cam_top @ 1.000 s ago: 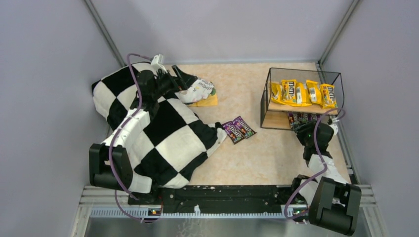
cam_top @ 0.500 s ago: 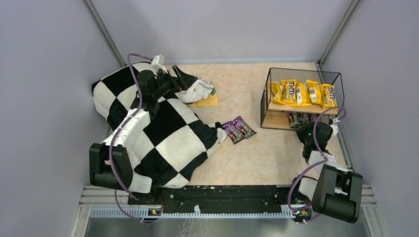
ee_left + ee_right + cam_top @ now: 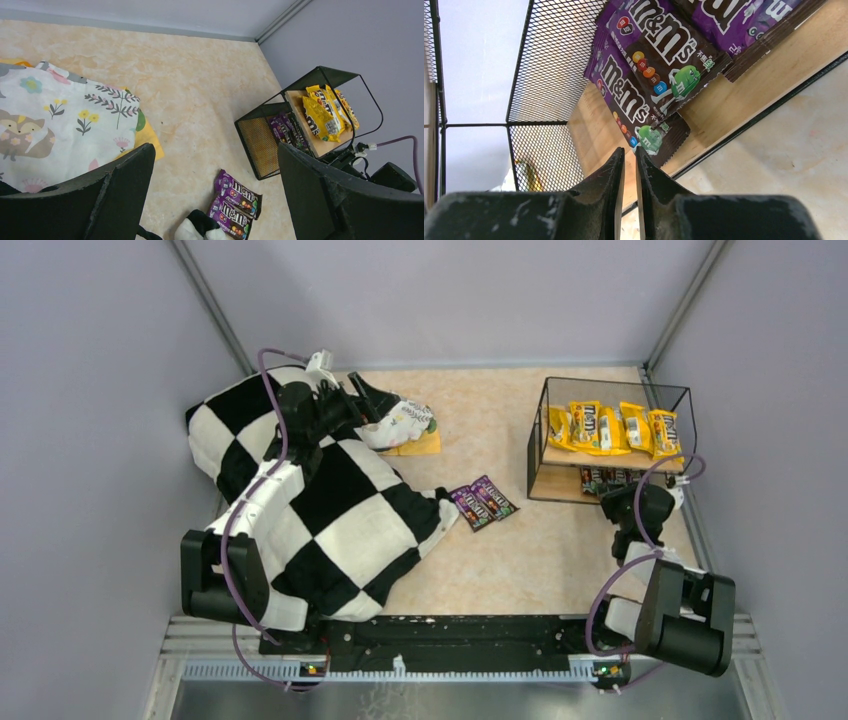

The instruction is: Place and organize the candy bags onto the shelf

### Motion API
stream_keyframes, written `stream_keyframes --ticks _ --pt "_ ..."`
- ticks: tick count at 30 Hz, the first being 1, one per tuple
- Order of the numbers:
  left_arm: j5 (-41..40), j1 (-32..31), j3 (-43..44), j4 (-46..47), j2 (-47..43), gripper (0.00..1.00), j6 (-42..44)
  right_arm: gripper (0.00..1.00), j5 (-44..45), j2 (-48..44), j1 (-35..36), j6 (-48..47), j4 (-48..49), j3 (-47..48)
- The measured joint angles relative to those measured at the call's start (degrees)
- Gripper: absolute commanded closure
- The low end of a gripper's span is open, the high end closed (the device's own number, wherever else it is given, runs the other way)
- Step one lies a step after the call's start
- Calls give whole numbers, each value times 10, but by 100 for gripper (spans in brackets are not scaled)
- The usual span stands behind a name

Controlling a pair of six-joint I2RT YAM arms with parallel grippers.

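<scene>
The right fingers are pressed almost together, with only a thin slit between them and nothing in it. Their tips sit just outside the shelf at its lower board, close to the corner of the brown-purple candy bags overlapped there. Yellow candy bags line the upper board. The left fingers are spread wide, gripping nothing, over the flowered cloth bundle. Two purple bags lie side by side on the surface, beside the checkered cloth.

The pincer is pinched nearly closed, empty; purple candy bags lie just ahead on the shelf board.
</scene>
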Motion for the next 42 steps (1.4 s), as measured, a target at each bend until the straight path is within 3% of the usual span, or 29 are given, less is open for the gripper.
stream_keyframes --ticks 2,7,19,26,36,42 --pt "0 0 0 0 0 1 0 86 -2 10 0 5 10 0" --pt "0 0 0 0 0 1 0 73 1 12 0 8 -2 0" --pt "0 0 0 0 0 2 0 65 21 -37 0 -33 -64 0" --pt "0 0 0 0 0 1 0 67 13 3 0 -34 -46 0" --pt "0 0 0 0 8 2 0 82 7 36 12 -23 0 0" --pt "0 0 0 0 9 1 0 83 7 63 21 -14 31 0"
